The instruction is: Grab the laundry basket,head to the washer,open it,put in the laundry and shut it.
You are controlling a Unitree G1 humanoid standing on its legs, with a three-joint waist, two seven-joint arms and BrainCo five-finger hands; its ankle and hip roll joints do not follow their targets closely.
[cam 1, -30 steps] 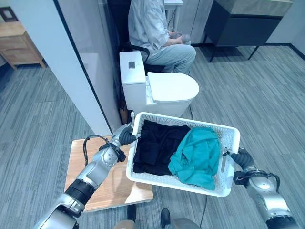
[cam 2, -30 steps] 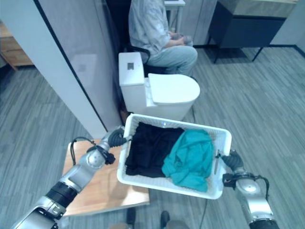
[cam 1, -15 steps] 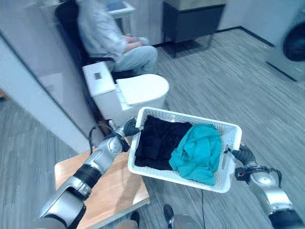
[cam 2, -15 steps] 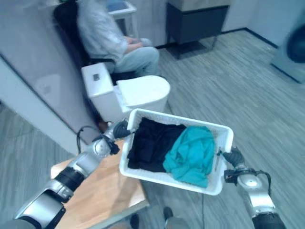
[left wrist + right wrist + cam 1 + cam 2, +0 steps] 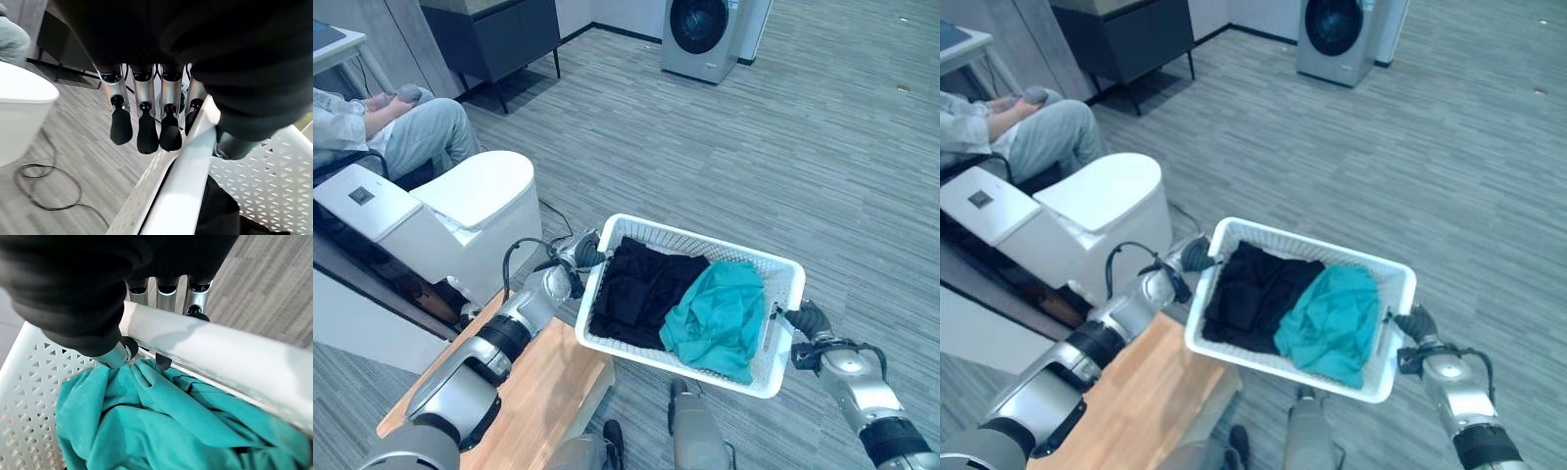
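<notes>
White laundry basket (image 5: 773,377) sits lower centre of the head views, held off the floor between both hands. Right hand (image 5: 810,321) at lower right, gripping the basket's right rim — in the right wrist view the thumb (image 5: 113,354) hooks inside over the teal cloth and the fingers (image 5: 196,298) curl round the outside of the rim. Left hand (image 5: 584,251) at the left end of the basket, centre-left of frame; in the left wrist view the fingers (image 5: 146,129) hang down along the outside of the rim and the thumb (image 5: 234,146) presses on the inner mesh wall, so the rim is pinched between them. Inside the basket: black clothing (image 5: 636,292) on the left half, teal garment (image 5: 719,318) on the right half, partly overlapping the black. Lower left, under the left arm, a light wooden table (image 5: 530,401). Just past it at left, a white toilet (image 5: 455,211) with lid closed. A seated person (image 5: 386,127) in the upper left corner, hands in lap. Grey plank floor (image 5: 822,176) across the middle and right. Dark cabinet (image 5: 494,34) on legs at top left-centre. Washer (image 5: 705,34) at top centre — well apart from the basket, door closed.
</notes>
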